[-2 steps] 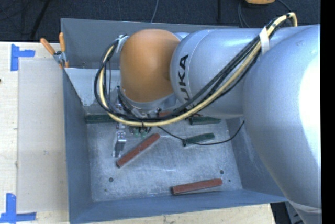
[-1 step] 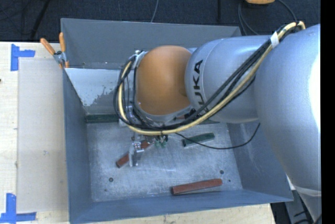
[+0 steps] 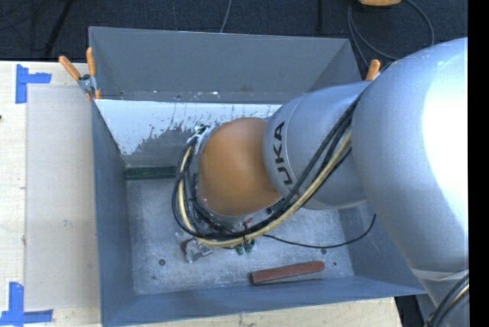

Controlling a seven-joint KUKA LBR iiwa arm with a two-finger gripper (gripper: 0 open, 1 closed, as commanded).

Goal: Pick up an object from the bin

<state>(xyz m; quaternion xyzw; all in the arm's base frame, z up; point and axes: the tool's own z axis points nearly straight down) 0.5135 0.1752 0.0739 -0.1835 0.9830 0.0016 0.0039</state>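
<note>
Silver arm reaches into a grey bin; its gripper sits near the floor, grip state unclear, near a brown stick.

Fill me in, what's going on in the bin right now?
The arm reaches into the grey bin from the right, with its claw down at the floor, left of centre. A reddish-brown flat bar lies near the front wall, apart from the claw. Whether the claw grips anything cannot be told.

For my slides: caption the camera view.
Gripper low over the bin floor, a flat reddish-brown bar lying nearby.
</note>
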